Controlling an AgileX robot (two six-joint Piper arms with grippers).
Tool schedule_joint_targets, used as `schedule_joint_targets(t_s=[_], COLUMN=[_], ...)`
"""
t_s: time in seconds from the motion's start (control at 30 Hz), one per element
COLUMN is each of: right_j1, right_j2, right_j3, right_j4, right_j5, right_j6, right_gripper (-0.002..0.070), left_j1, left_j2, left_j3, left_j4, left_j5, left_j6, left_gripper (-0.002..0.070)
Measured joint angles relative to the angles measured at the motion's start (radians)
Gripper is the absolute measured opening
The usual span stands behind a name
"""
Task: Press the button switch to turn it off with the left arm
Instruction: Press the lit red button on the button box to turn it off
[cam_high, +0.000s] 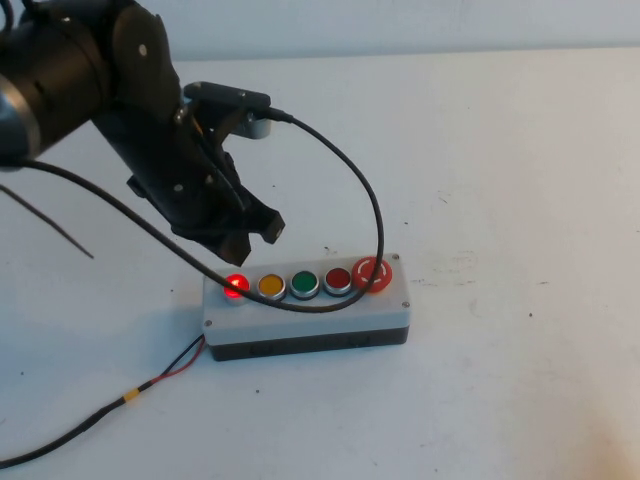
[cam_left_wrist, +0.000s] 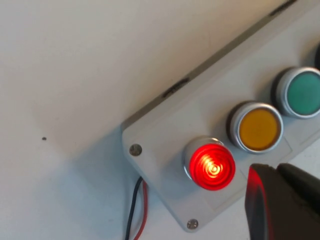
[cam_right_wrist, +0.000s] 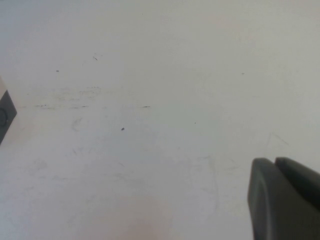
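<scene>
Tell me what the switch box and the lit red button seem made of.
Switch box: likely moulded plastic, matte light grey lid, dark base, corner screws. Lit red button: translucent plastic cap, glowing through, in a shiny, probably metal ring. Left hand, shut, hangs just beside that button; right hand, shut, over the table.

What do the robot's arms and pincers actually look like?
The left arm is chunky, rounded, glossy black; a black cable loops from its wrist. Its black left pincer sits by the lit red button. The dark grey right pincer shows only over the white table.
</scene>
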Motion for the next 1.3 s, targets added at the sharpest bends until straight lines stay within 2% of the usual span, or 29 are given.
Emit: schedule_joint_targets(t_s=[0.3, 1.3], right_j1=[0.0, 0.0], right_j2=[0.0, 0.0], right_j3=[0.0, 0.0], right_j4=[0.0, 0.0], right_j5=[0.0, 0.0], right_j6=[0.0, 0.0], right_gripper=[-0.0016, -0.0016], left_j1=[0.0, 0.0], left_j2=[0.092, 0.134], left_j3=[-0.021, -0.05], left_j4=[0.01, 0.036], left_j5=[0.035, 0.042], left_j6=[0.0, -0.01], left_gripper=[-0.0003, -0.0003])
